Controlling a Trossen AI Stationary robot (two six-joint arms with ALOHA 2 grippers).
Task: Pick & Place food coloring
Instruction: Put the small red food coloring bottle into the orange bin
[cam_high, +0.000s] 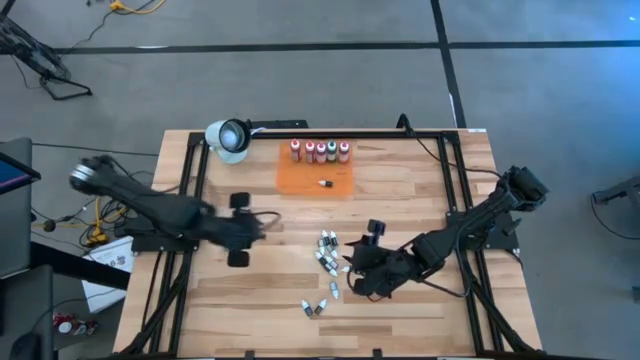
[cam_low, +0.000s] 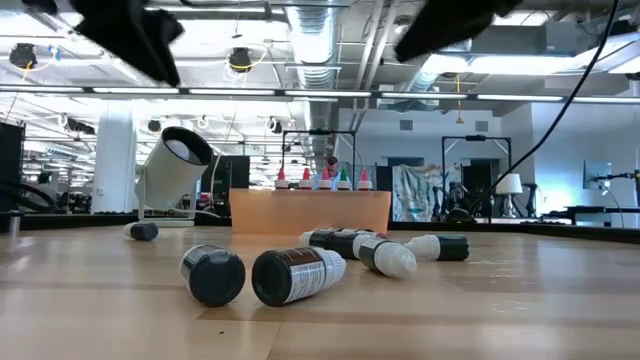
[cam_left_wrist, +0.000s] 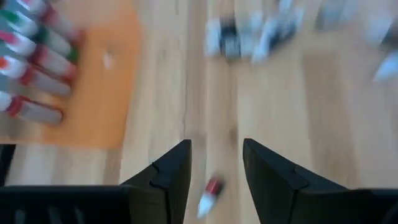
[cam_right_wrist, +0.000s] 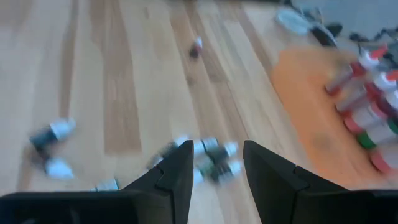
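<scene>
My left gripper hangs parted and empty above a small red bottle lying left of the orange tray; my right gripper, parted, empty, hovers over scattered vials below the tray.

Grey concrete floor crossed by dark lines surrounds the light wooden table at frame centre. Beyond the table in the low view: exposed ceiling ducts, hanging lamps, a white pillar at left, dark equipment racks.
</scene>
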